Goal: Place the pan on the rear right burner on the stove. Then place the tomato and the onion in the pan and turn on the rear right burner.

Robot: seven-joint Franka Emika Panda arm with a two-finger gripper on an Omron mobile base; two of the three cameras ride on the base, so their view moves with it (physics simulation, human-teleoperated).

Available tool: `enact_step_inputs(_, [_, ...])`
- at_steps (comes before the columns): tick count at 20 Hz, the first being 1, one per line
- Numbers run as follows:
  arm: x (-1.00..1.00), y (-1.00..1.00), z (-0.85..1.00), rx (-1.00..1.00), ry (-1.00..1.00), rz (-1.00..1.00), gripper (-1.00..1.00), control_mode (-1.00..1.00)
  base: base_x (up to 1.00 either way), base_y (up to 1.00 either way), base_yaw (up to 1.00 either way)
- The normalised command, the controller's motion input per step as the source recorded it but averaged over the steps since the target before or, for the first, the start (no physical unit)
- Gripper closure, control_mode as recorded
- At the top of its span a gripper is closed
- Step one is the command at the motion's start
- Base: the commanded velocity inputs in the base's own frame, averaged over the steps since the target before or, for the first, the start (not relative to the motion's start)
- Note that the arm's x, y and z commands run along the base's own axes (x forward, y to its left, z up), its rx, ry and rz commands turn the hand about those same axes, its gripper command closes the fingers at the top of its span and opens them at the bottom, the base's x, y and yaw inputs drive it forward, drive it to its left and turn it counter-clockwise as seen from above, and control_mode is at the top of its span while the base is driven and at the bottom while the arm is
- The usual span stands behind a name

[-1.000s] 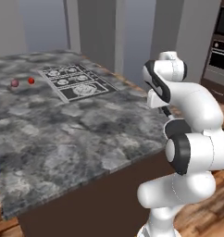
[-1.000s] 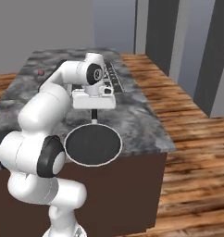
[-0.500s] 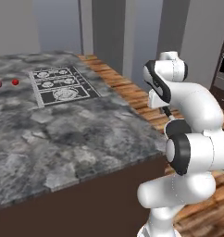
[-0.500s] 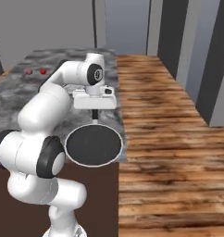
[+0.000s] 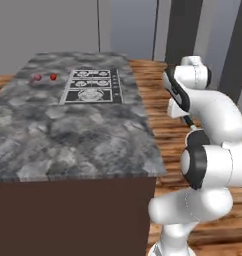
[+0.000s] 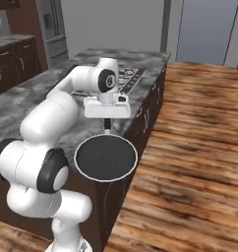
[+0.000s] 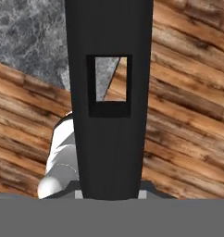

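My gripper [image 6: 107,122] is shut on the short black handle [image 7: 109,139] of the pan [image 6: 105,157], which hangs level in front of my arm, over the counter's near corner and the floor beside it. In the hand view the handle, with its rectangular hole, runs up the middle. The stove [image 5: 92,86] lies flat at the far end of the counter, also seen past my arm [image 6: 130,75]. Its burners are clear enough to tell the rear right burner from the rest. The bright red tomato [image 5: 53,77] and the duller onion [image 5: 37,77] sit side by side just left of the stove.
The grey stone counter [image 5: 68,135] is a long island with a dark front. Wooden floor [image 6: 190,147] runs along its right side. Dark cabinets [image 6: 13,59] stand at the far left and tall panels behind the island.
The whole picture has shifted in both base views, so the base has moved; the island now runs lengthwise away from me. The pan has stayed in my shut gripper.
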Motion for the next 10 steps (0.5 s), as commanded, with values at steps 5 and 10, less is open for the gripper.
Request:
enact_step_inputs(5, [0.00, 0.00, 0.00, 0.00, 0.00, 0.00, 1.00, 1.00, -0.02, -0.76, 0.79])
enact_step_inputs(10, [0.00, 0.00, 0.00, 0.00, 0.00, 0.00, 1.00, 1.00, -0.01, -0.78, 0.79])
